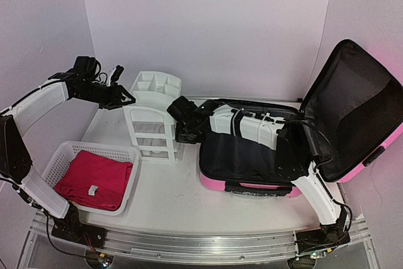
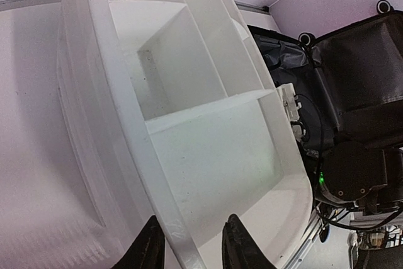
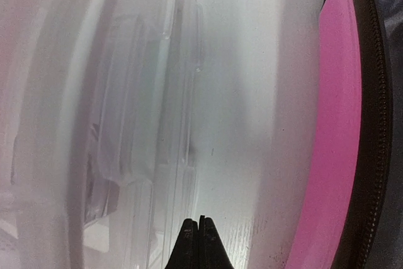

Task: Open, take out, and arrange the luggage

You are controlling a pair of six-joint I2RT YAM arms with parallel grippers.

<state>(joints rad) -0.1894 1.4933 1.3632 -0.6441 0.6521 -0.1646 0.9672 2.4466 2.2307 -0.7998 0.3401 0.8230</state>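
The luggage (image 1: 214,184) lies open at the right, pink shell down and black-lined lid (image 1: 352,92) leaning on the right wall. My right arm reaches left across it. The right gripper (image 1: 181,133) (image 3: 199,222) is shut with nothing in it, low over the table between the pink shell (image 3: 327,124) and the white drawer organizer (image 1: 151,114). My left gripper (image 1: 126,99) (image 2: 189,244) is at the organizer's top tray. Its fingers sit either side of the tray rim (image 2: 179,231), closed partway on it. The luggage (image 2: 359,74) shows behind the tray.
A white mesh basket (image 1: 63,155) holding a folded red cloth (image 1: 94,177) stands at the front left. The organizer's blurred side (image 3: 145,124) fills the left of the right wrist view. Walls close in the back and both sides.
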